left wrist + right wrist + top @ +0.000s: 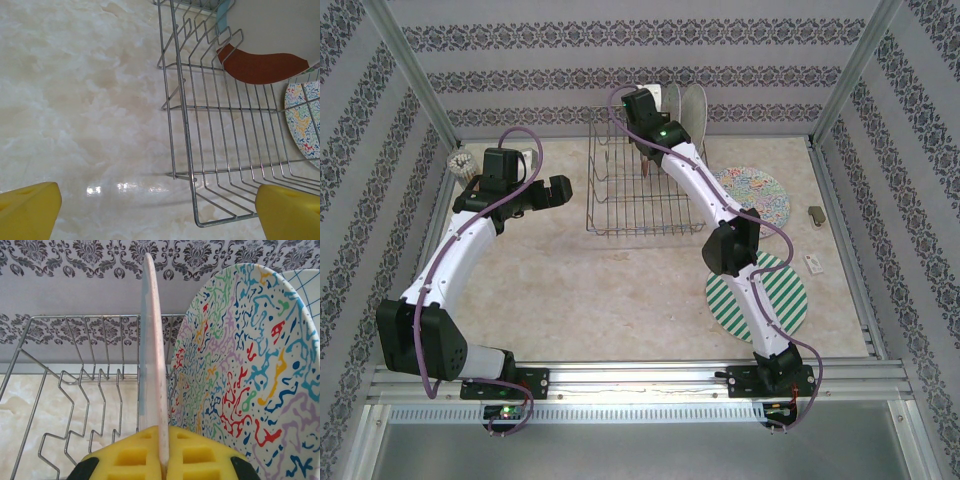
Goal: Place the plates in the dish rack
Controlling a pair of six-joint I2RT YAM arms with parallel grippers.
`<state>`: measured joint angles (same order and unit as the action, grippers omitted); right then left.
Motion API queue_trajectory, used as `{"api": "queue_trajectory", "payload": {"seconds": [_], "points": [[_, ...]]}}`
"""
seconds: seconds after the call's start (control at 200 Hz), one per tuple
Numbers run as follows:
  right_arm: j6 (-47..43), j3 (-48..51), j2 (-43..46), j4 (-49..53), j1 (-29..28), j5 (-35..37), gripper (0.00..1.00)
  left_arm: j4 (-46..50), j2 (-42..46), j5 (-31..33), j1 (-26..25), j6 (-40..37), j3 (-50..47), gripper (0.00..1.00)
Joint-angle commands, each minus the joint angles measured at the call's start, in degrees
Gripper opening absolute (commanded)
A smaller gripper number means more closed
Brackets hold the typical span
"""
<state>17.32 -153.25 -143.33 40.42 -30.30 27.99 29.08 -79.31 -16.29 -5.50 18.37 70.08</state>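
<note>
up close i see right gripper (pixel 162 460) pinching the cream plate (pixel 151 340) edge-on; overhead the right arm (pixel 695 175) hides it. left gripper (pixel 159 212) gapes.

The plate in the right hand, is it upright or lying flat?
Upright. The plate stands on edge between the yellow pads of the right hand, in the dish rack, beside the upright floral plate.

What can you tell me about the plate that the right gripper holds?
The plate is cream with blue, pink and rust-red rim blocks, and looks smooth. It stands upright on edge, its near rim pinched between the yellow pads of the right gripper. It is at the back of the wire dish rack, close beside a floral plate; whether they touch is unclear.
</note>
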Motion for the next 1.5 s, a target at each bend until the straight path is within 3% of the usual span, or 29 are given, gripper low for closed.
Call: {"api": "queue_trajectory", "payload": {"seconds": [0.0, 0.4, 0.575, 0.764, 0.844, 1.139, 1.354, 1.494], "points": [[4.3, 0.7, 0.1, -1.0, 0.9, -2.2, 0.00, -1.5, -0.4, -0.6, 0.4, -0.3, 0.0, 1.00], [6.0, 3.6, 1.3, -1.2, 1.7, -3.5, 0.00, -1.6, -0.9, -0.9, 0.4, -0.1, -0.1, 1.00], [5.9, 3.8, 1.9, -1.0, 1.8, -4.0, 0.18, -1.6, -1.0, -0.8, 0.4, -0.1, -0.1, 1.00], [4.5, 4.5, 4.4, -0.3, 1.3, -3.1, 0.47, -1.6, -0.8, -1.1, 0.4, 0.1, -0.1, 1.00], [3.2, 5.5, 6.5, -0.4, 0.8, -1.1, 0.54, -1.6, -0.4, -0.9, 0.3, 0.1, -0.1, 1.00], [-1.3, 11.1, 17.6, 2.1, -1.9, 0.1, 0.97, -1.8, 0.3, 0.2, 0.0, -0.2, -0.6, 1.00], [-3.6, 25.8, 32.8, 6.1, -3.9, -1.1, 0.98, -2.0, 0.4, -0.1, -0.9, -0.1, -0.8, 1.00], [3.5, 41.4, 47.4, 7.9, 1.8, -9.8, 0.98, -1.9, 2.0, -0.3, -1.8, -0.1, -0.7, 1.00]]}}
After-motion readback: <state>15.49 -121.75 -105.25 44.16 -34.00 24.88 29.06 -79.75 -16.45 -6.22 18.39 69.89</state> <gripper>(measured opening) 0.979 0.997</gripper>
